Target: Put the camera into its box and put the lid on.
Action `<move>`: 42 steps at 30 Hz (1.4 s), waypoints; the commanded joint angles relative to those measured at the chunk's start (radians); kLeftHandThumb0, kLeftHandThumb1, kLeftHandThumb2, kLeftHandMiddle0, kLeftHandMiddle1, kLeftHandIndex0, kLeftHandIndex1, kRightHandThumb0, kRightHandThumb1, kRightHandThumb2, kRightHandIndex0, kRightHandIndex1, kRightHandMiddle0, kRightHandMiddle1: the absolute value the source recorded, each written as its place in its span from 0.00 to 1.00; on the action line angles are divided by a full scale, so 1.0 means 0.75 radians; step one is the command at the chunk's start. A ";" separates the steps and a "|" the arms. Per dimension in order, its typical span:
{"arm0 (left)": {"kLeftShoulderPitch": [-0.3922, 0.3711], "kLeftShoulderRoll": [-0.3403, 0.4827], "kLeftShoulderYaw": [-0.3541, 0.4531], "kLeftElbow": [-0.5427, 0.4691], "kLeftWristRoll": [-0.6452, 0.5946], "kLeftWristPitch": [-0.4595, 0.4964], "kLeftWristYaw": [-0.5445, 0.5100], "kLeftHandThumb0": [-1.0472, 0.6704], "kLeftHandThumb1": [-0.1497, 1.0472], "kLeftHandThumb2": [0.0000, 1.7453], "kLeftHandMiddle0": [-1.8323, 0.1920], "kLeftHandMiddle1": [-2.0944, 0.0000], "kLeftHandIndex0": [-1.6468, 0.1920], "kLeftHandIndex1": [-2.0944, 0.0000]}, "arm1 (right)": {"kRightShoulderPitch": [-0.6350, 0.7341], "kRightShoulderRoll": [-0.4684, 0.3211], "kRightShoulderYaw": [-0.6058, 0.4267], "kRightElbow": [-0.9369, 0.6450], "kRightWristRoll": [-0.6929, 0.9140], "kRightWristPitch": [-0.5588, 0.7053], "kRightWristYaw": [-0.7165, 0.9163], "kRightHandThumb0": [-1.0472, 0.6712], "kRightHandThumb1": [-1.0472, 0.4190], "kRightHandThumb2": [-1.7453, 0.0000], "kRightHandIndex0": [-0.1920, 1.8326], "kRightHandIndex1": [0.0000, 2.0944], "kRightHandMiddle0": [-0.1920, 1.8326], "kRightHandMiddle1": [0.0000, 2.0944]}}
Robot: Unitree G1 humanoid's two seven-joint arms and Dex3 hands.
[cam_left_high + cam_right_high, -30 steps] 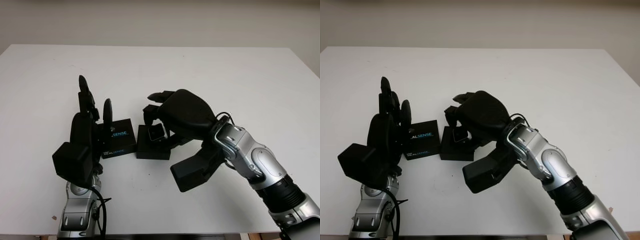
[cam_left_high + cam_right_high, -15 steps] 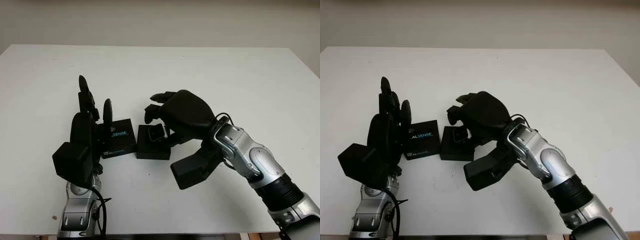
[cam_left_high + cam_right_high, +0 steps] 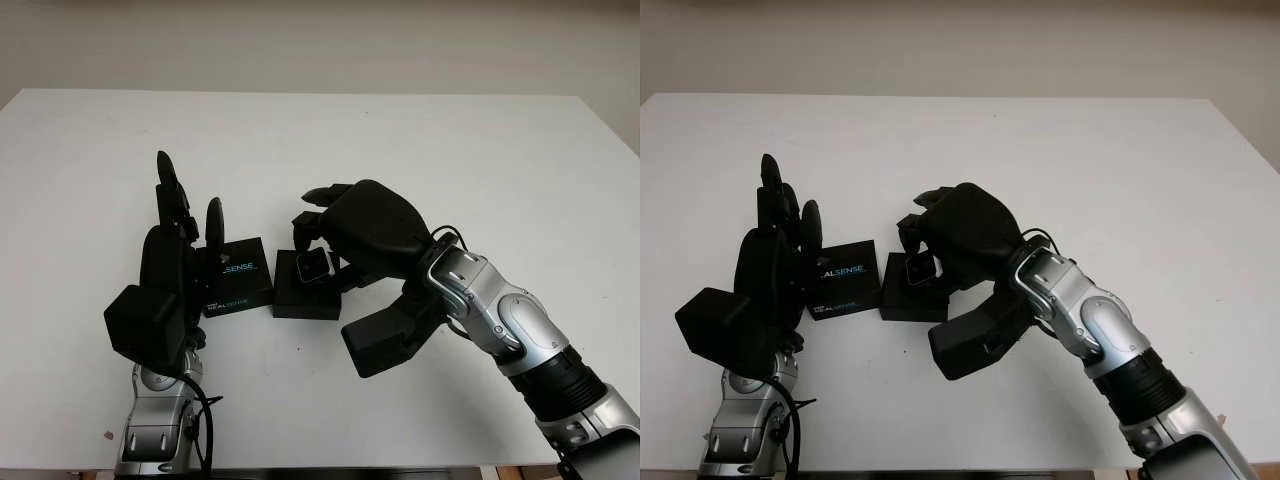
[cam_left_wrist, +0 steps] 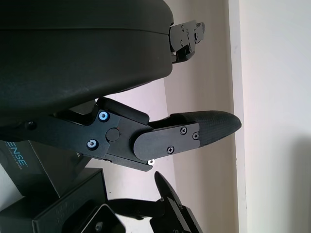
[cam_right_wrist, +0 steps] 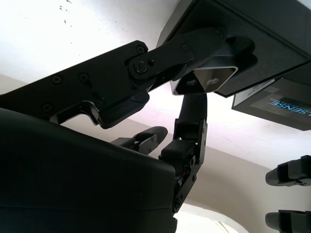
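Left eye view: right hand [image 3: 318, 232] around one camera [image 3: 314, 265] on one box [image 3: 306, 292]; left hand [image 3: 185, 225] released.

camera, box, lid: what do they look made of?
Camera: silvery, likely brushed metal shell; it catches light between the right hand fingers.
Box: matte black, probably card, sharp edges.
Lid: matte black, printed lettering, likely card too.

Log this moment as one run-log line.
right hand: open around camera, over box | left hand: open, beside lid | lid: off
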 commanded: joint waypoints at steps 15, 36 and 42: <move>0.003 0.001 0.002 -0.021 -0.005 -0.003 -0.004 0.20 1.00 0.32 1.00 1.00 1.00 1.00 | -0.008 -0.018 0.014 -0.016 -0.067 -0.009 -0.009 0.32 0.13 0.97 0.44 0.07 0.42 0.62; 0.011 -0.003 0.001 -0.022 -0.007 -0.008 -0.003 0.21 1.00 0.33 1.00 1.00 1.00 1.00 | -0.046 0.172 -0.260 0.228 0.864 0.182 0.277 0.39 0.09 0.97 0.27 0.27 0.32 0.74; 0.009 -0.001 0.002 -0.019 -0.006 -0.008 -0.004 0.20 1.00 0.33 1.00 1.00 1.00 1.00 | -0.029 0.175 -0.272 0.226 0.914 0.223 0.274 0.40 0.08 0.97 0.25 0.27 0.31 0.75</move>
